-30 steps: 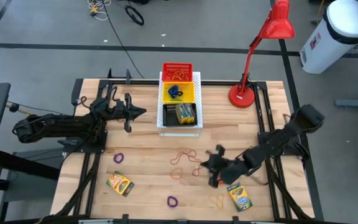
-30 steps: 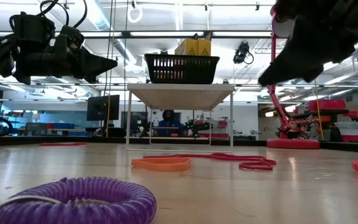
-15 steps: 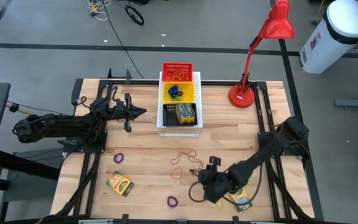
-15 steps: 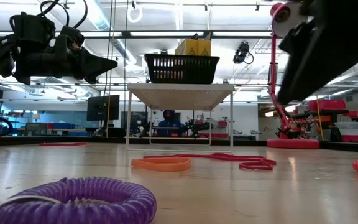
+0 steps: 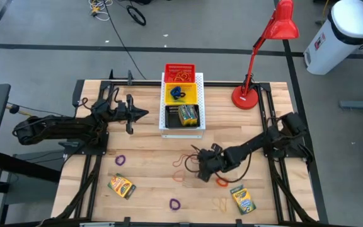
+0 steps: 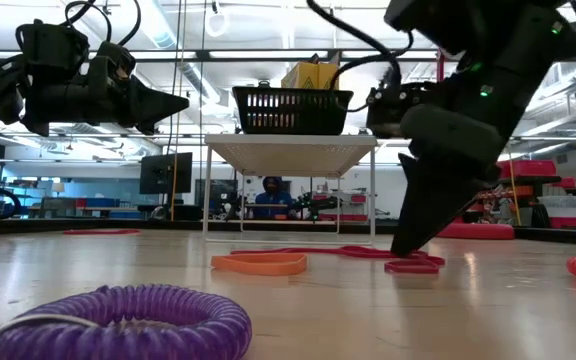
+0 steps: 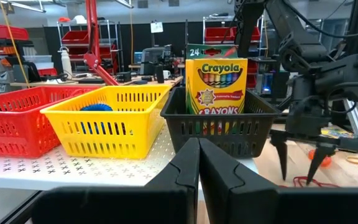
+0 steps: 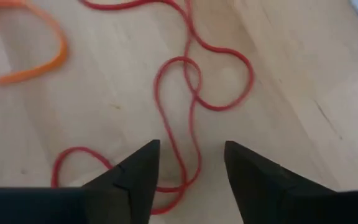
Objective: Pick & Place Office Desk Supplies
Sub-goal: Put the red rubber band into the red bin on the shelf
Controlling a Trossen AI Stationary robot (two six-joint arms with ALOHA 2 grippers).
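Tangled red rubber bands (image 5: pixel 184 159) lie on the wooden table's middle, an orange loop (image 5: pixel 179 176) just near of them. My right gripper (image 5: pixel 196 169) slants down over the bands, open; a strand (image 8: pixel 190 124) runs between its fingers (image 8: pixel 143 167), and the low view shows the tips low over the bands (image 6: pixel 413 264). Whether they touch I cannot tell. Two crayon boxes (image 5: pixel 122 186) (image 5: pixel 243 200), purple loops (image 5: pixel 120 160) (image 5: pixel 174 204) and another orange loop (image 5: pixel 221 182) lie flat on the table. My left gripper (image 5: pixel 145 114) hovers shut at the far left, level, pointing at the baskets.
A white perforated board (image 5: pixel 200 78) at the far middle carries a red basket (image 5: pixel 179 67), a yellow basket (image 5: pixel 168 96) and a black basket (image 5: pixel 167 116) holding crayon boxes (image 7: pixel 216 84). A red desk lamp (image 5: pixel 247 94) stands at the far right. A pale rubber band (image 5: pixel 218 203) lies near the front edge.
My right gripper has sunk toward the red rubber bands and tipped more steeply downward. Its fingers have opened. My left gripper has kept still, and nothing on the table has moved.
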